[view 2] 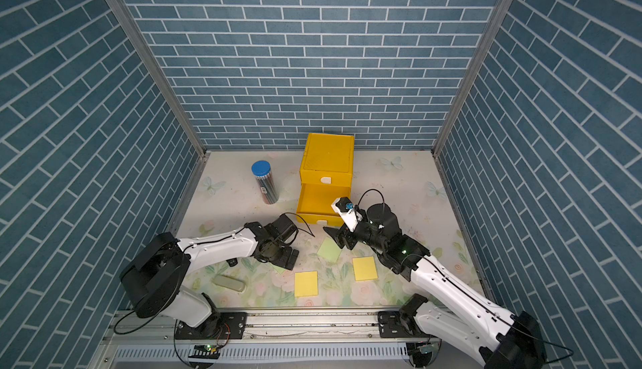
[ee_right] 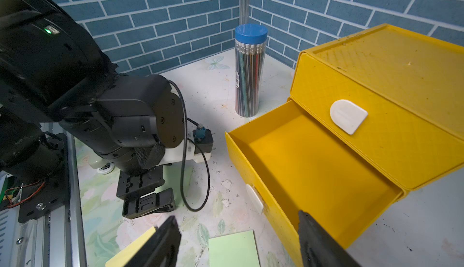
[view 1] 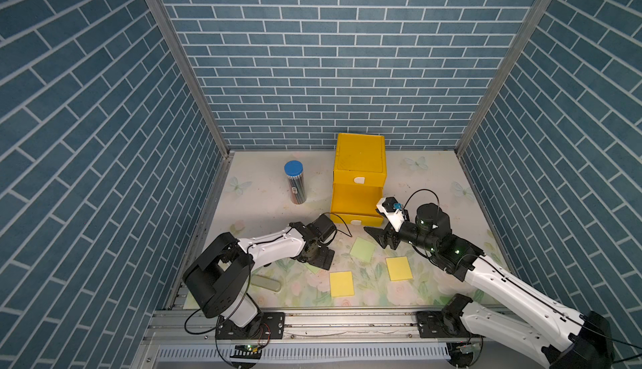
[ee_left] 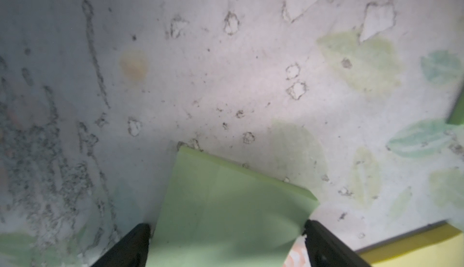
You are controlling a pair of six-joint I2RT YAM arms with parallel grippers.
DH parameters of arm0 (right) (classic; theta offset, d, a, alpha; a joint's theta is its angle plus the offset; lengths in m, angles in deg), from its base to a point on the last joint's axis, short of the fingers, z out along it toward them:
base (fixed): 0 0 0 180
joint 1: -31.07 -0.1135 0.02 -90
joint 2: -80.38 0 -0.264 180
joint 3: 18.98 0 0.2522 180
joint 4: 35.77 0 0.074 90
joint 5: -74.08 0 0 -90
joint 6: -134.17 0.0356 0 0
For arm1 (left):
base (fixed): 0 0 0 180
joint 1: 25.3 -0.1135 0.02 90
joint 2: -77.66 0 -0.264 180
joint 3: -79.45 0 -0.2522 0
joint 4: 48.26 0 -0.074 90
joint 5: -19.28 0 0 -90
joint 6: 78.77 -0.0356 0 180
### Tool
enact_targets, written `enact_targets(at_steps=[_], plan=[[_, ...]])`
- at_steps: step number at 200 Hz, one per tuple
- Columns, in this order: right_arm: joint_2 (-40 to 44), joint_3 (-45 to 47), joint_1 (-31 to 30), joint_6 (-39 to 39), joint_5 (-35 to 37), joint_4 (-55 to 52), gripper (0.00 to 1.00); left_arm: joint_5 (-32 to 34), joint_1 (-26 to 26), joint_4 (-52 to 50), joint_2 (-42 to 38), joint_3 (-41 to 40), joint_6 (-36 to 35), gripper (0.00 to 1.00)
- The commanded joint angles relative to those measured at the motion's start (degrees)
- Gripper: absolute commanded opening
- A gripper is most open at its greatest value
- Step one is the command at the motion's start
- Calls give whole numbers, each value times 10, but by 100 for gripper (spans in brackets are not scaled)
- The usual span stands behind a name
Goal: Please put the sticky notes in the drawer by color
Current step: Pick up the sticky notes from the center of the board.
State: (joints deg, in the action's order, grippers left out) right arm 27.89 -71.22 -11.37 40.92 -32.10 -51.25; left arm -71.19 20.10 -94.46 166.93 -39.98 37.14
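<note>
Judging the green sticky note (ee_left: 226,190): light, thin and floppy, flat on the bench (ee_left: 200,77), so I'd pinch one edge. It lies right between the wide-spread jaws of my left tool (ee_left: 226,225), not gripped. My right tool (ee_right: 237,218) hangs part-open and empty beside the open drawer (ee_right: 313,165).

1. The bench (view 1: 434,179) is pale, printed with faint roses, leaves and butterflies, and scuffed with dark marks.
2. At 12 o'clock stands the yellow drawer cabinet (view 1: 359,162), with one drawer pulled out and empty.
3. At 11 o'clock a clear cylinder (view 1: 296,186) with a blue lid stands upright.
4. A green sticky note (view 1: 362,250) lies flat near the centre. A second green note (ee_left: 221,203) lies at 7 o'clock, mostly covered.
5. One yellow sticky note (view 1: 341,283) lies at 6 o'clock and another yellow note (view 1: 398,268) at 5 o'clock, apart from each other.
6. A pale oblong (view 1: 267,283) lies at 8 o'clock.
</note>
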Motion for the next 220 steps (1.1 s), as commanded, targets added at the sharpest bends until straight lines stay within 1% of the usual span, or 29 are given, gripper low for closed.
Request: enact_targets(at_steps=[1,20,35,41,65,99,121,133,141,182,220], plan=[[11,6,0,6,-7,12,75,-11,8,-20,22,14,-11,100],[16,6,0,6,-4,8,75,-3,23,-40,28,21,0,100],[18,9,0,6,-3,12,75,39,36,-73,36,31,19,100],[19,10,0,6,-3,13,75,46,41,-80,39,32,21,100],[17,15,0,8,-4,21,75,27,44,-62,44,16,21,100],[14,12,0,8,-3,17,75,19,44,-45,56,1,23,99],[13,10,0,8,-2,17,75,18,44,-42,57,-3,25,87],[13,10,0,7,-1,17,75,14,44,-38,56,-6,24,87],[12,10,0,7,0,17,75,13,44,-34,57,-8,24,85],[6,10,0,7,0,12,74,26,44,-35,53,-8,29,86],[9,10,0,7,1,17,73,53,44,-51,15,20,36,84]])
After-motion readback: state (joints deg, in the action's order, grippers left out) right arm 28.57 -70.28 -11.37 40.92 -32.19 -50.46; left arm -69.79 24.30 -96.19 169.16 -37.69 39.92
